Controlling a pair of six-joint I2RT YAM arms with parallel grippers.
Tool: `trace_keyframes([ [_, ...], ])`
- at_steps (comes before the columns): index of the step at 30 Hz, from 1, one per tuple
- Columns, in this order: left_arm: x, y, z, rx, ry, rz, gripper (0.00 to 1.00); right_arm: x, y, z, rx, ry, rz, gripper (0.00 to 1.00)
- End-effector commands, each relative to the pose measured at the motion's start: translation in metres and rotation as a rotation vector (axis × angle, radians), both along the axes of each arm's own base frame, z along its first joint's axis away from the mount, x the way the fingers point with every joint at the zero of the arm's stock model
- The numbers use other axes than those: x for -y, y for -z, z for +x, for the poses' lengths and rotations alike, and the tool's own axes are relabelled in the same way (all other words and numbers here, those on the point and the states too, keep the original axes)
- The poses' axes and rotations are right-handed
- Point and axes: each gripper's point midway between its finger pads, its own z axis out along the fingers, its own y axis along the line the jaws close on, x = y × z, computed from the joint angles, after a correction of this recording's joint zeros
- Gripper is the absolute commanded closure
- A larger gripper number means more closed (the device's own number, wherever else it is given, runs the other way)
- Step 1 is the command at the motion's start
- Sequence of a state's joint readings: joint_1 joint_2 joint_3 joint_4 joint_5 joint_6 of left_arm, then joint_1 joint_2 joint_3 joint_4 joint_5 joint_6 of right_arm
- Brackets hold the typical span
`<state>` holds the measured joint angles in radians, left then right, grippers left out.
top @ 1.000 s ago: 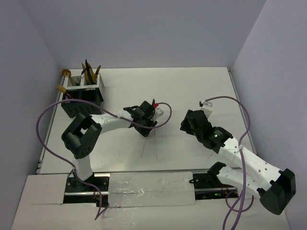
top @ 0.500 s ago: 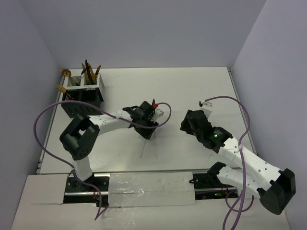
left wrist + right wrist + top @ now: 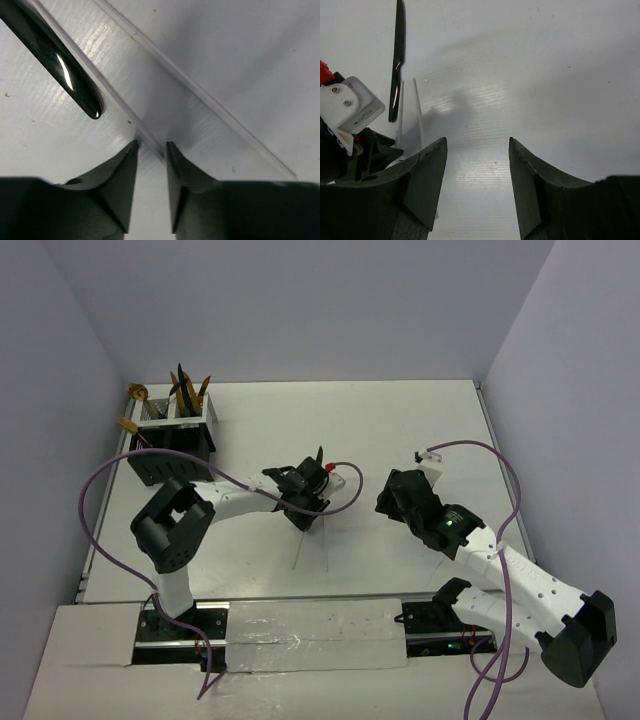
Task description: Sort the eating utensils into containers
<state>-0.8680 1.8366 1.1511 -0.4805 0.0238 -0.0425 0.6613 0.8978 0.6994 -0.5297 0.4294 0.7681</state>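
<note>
Top view: the caddy stands far left, utensils upright inside. The left gripper is down at the table top and the right gripper hovers mid-surface.

Left wrist: jaws narrow, tips straddling a thin stick; a dark utensil lies just left.

Right wrist: jaws wide, empty.

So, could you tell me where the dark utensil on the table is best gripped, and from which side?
I would grip the dark utensil on its slim handle, just back from the rounded end, coming straight down from above and closing across its narrow width. It seems to lie flat on the table, with thin white sticks close by.
</note>
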Motion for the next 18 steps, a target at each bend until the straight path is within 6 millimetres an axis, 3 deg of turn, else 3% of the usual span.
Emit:
trace_keyframes([
  [1,-0.024,0.026,-0.02,-0.066,0.032,0.098,0.66,0.004,-0.009,0.004,0.032,0.02,-0.013,0.4],
  [9,-0.041,0.02,-0.015,-0.075,0.034,0.111,0.99,0.003,-0.009,0.005,0.036,0.021,-0.009,0.4],
  [14,-0.04,0.012,-0.013,-0.09,0.008,0.087,1.0,0.005,-0.008,0.003,0.035,0.024,-0.008,0.4],
  [18,-0.032,-0.007,0.002,-0.057,-0.015,0.038,1.0,0.006,-0.008,0.002,0.038,0.029,-0.004,0.4],
])
